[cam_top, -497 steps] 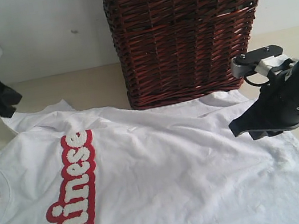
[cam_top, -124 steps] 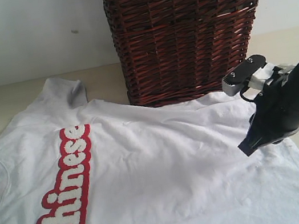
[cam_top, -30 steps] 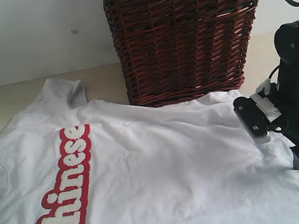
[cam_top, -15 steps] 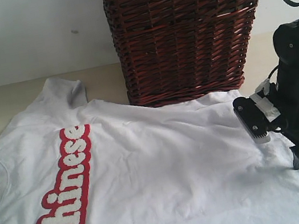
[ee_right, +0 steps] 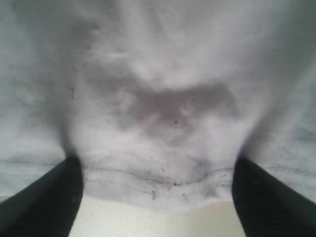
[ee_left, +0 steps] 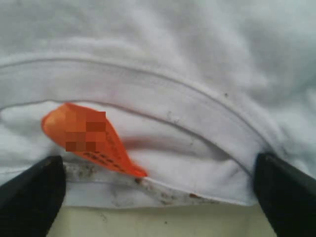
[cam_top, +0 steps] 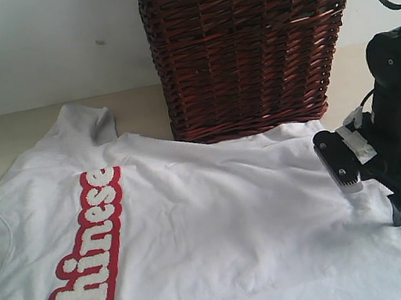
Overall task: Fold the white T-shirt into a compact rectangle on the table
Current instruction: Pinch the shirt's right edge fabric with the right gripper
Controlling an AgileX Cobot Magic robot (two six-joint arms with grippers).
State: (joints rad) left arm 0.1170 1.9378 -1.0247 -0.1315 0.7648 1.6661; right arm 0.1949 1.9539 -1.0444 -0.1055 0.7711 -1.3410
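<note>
Across the pale cream matte tabletop (cam_top: 12, 140): soft white cotton T-shirt (cam_top: 221, 224) lies spread flat, fuzzy red-outlined lettering (cam_top: 90, 270) face up, far edge just in front of the dark brown wicker basket (cam_top: 243, 41); no fold made yet.
left gripper (ee_left: 158, 195): released, jaws wide, straddling the ribbed neck collar (ee_left: 148, 94) beside the small orange neck tag (ee_left: 86, 136); nothing pinched.
right gripper (cam_top: 374, 189): pointing down at the stitched hem (ee_right: 158, 180), jaws apart on either side of a small bunch of cloth; not clenched on it.
step in hand: looks like taking hold of both ends, collar and hem, for the first fold.
doing it well: keep tips pressed down while closing so both layers gather into the pinch. Catch the collar rib, not just the tag. Close fully before lifting, raise both ends together to keep the cloth taut, and stay clear of the basket.
exterior view only: whole layout, basket, lettering, right arm posture; left gripper is just a sliver at the frame edge.
left wrist view only: tag and collar rib up close, strip of bare tabletop below the edge.
right wrist view only: hem stitching and the cloth bunching between the fingers (ee_right: 47, 197), which the arm hides from outside.
</note>
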